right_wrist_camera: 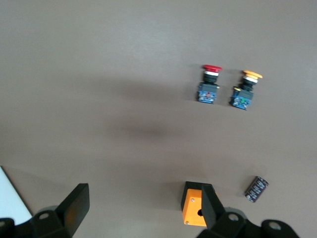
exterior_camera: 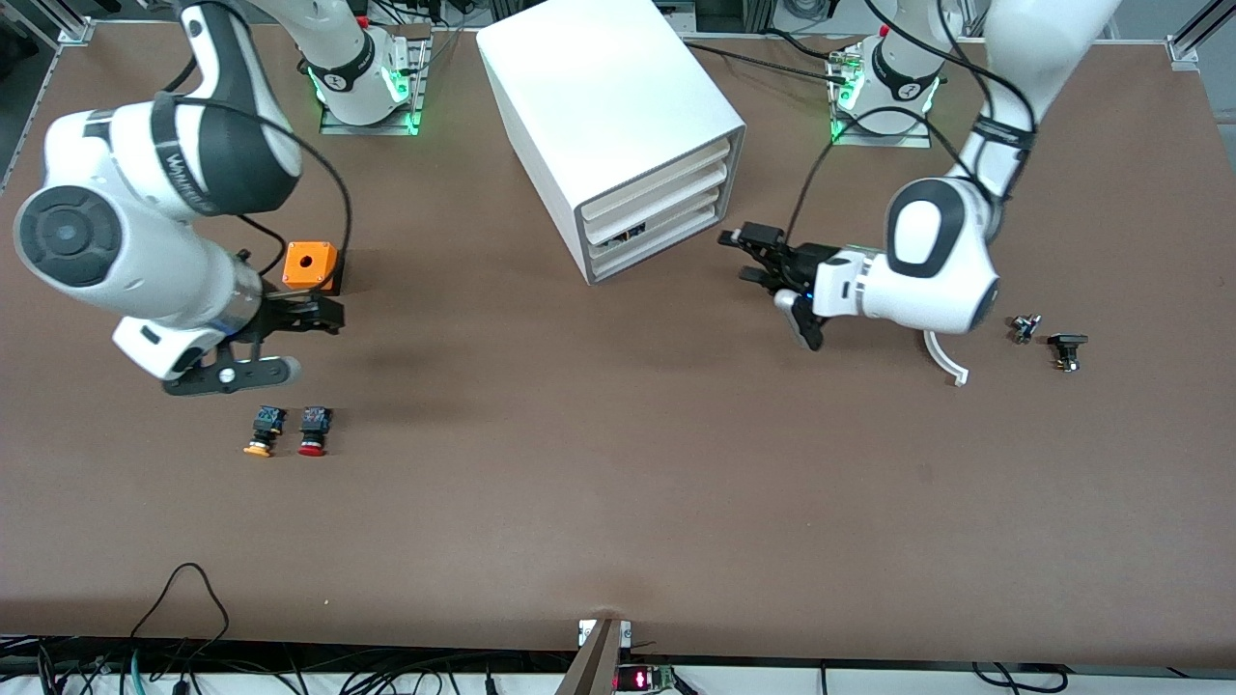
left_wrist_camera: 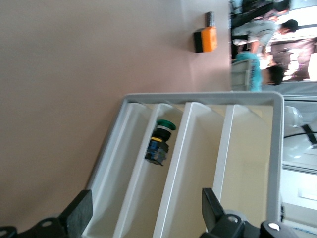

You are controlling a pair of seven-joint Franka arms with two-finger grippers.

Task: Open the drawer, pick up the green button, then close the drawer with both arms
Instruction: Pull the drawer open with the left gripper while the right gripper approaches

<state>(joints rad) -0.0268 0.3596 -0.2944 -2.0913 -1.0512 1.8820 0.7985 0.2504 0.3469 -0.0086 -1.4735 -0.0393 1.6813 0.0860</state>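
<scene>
The white cabinet (exterior_camera: 608, 106) stands at the table's middle near the bases. Its bottom drawer (exterior_camera: 661, 243) looks pushed in. In the left wrist view the green-capped button (left_wrist_camera: 160, 143) lies inside the second drawer (left_wrist_camera: 124, 173) from the bottom, seen over its front lip. It shows in the front view only as a dark spot (exterior_camera: 629, 235). My left gripper (exterior_camera: 755, 257) is open and empty, just in front of the drawers, and it frames them in its own view (left_wrist_camera: 144, 210). My right gripper (exterior_camera: 328, 317) is open and empty over the table beside the orange box (exterior_camera: 310, 264); its own view (right_wrist_camera: 143, 210) shows the box, two buttons and a black cylinder.
An orange-capped button (exterior_camera: 263, 431) and a red-capped button (exterior_camera: 314, 430) lie nearer the front camera than the right gripper. A black cylinder (right_wrist_camera: 256, 189) lies by the orange box (right_wrist_camera: 198, 203). Two small parts (exterior_camera: 1025, 327) (exterior_camera: 1067, 348) and a white curved piece (exterior_camera: 944, 359) lie toward the left arm's end.
</scene>
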